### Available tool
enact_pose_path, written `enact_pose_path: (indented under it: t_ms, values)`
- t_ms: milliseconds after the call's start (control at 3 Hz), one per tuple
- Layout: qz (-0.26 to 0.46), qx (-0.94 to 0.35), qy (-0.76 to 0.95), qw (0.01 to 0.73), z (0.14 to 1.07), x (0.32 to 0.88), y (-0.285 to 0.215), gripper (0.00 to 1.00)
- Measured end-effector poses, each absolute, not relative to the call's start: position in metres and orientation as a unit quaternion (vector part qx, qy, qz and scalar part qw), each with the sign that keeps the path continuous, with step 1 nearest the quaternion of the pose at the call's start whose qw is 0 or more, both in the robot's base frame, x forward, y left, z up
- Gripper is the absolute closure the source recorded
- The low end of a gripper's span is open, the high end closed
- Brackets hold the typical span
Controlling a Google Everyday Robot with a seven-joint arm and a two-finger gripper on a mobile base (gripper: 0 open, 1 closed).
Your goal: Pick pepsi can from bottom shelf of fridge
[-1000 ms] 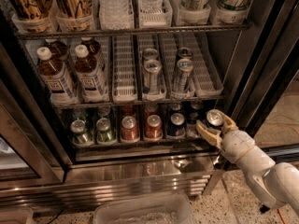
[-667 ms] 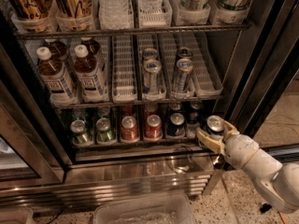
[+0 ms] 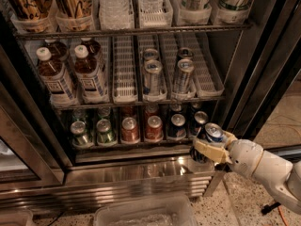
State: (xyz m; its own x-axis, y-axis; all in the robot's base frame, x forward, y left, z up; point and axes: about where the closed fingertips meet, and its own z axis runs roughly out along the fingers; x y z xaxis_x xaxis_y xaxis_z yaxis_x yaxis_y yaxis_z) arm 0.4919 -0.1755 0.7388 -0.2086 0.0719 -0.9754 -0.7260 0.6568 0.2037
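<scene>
The fridge (image 3: 141, 173) stands open, black framed with a ribbed steel base. Its bottom shelf (image 3: 136, 144) holds lanes of green, red and dark cans. My gripper (image 3: 207, 145) is at the shelf's right front corner, reaching in from the lower right on a white arm. It is shut on a pepsi can (image 3: 211, 133), dark blue with a silver top, held tilted just outside the shelf edge. Another dark can (image 3: 177, 125) stands in the lane to its left, with one more (image 3: 199, 119) behind the held can.
The shelf above carries tall silver cans (image 3: 152, 76) and brown bottles (image 3: 54, 76). The door frame (image 3: 254, 79) stands close on the right. A clear plastic bin (image 3: 146, 213) sits on the floor in front of the steel base.
The gripper with the pepsi can has moved slightly down and outward from the shelf's right end. The dark can behind the held one has slid forward; the other cans have not moved.
</scene>
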Motion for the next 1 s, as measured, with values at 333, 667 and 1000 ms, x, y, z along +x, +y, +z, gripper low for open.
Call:
enact_pose_path:
  t_ms: [333,667,1000]
  values:
    - [0.342,-0.234,0.698,0.584,0.739,0.492,-0.175,1.0]
    - [0.354,-0.266,0.688,0.575,0.741,0.483,-0.157,1.0]
    - [0.384,-0.333,0.65,0.565,0.764,0.454,-0.12,1.0]
